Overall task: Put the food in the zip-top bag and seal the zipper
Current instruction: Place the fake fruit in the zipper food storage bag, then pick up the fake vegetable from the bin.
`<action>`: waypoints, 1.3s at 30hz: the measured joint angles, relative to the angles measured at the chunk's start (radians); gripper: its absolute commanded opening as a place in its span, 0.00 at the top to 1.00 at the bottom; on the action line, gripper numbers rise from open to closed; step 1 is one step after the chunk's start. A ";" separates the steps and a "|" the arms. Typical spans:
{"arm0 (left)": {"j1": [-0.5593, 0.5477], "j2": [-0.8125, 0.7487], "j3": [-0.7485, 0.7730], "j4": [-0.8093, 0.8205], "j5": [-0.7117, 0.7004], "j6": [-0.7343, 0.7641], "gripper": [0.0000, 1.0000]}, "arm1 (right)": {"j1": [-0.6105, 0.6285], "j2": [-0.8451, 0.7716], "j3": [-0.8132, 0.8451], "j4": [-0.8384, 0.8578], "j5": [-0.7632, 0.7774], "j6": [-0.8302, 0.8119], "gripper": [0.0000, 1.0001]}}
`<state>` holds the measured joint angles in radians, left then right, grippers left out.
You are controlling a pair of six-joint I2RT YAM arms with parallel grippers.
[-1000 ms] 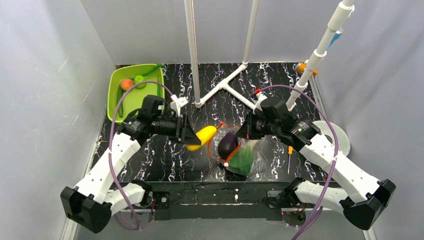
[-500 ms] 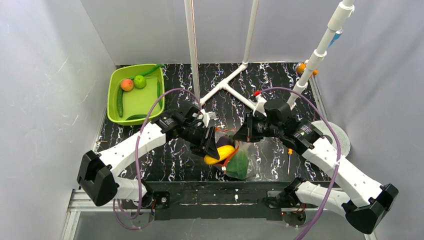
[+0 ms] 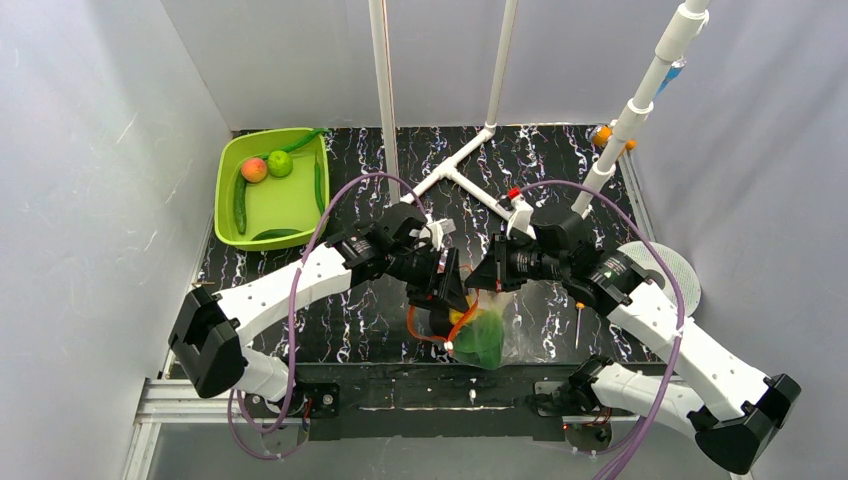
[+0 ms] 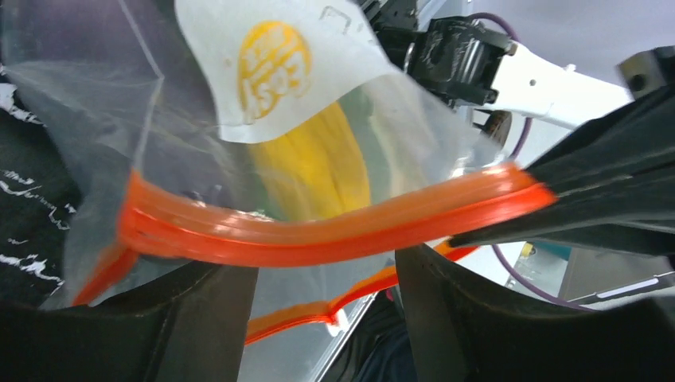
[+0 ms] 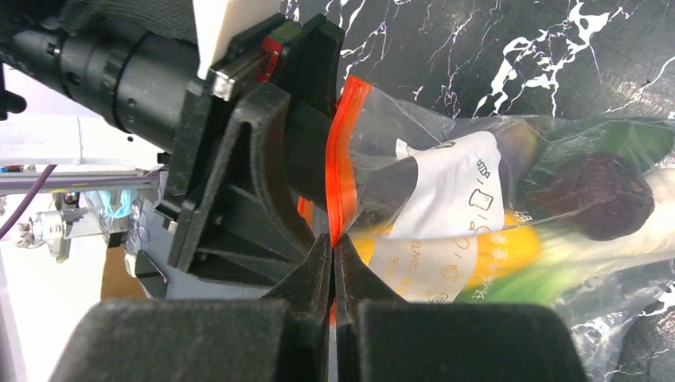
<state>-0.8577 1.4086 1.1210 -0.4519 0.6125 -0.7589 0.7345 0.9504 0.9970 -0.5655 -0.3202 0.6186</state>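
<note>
Yellow piece entered clear bag; left pincer seemingly parted, right pincer pinching zipper.

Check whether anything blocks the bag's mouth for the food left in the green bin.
Yes: the left gripper reaches into the mouth of the zip-top bag, where the yellow piece already lies. The right gripper pinches the zipper at one side.

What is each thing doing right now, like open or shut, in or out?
Bag, mouth open.
Zipper, unsealed.
Right gripper, shut on the zipper.
Left gripper, open, at the bag's mouth.
Yellow piece, inside the bag.
Eggplant, inside the bag.
Green tub, holding fruits and pods.
</note>
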 measured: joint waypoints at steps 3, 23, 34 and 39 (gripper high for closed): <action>-0.006 0.000 0.000 0.048 -0.003 -0.025 0.38 | 0.000 -0.006 -0.012 0.002 0.004 0.004 0.99; -0.005 -0.254 0.018 -0.214 -0.325 0.200 0.37 | 0.001 -0.018 -0.027 -0.001 0.035 0.006 0.99; -0.002 -0.669 -0.125 -0.276 -0.834 0.179 0.02 | 0.001 -0.020 -0.040 -0.010 0.040 0.005 0.99; -0.002 -0.672 -0.140 -0.302 -1.118 0.175 0.02 | 0.001 -0.020 -0.044 -0.009 0.040 0.005 0.99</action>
<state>-0.8593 0.7368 0.9806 -0.7536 -0.5060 -0.5842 0.7353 0.9302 0.9527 -0.5743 -0.2806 0.6239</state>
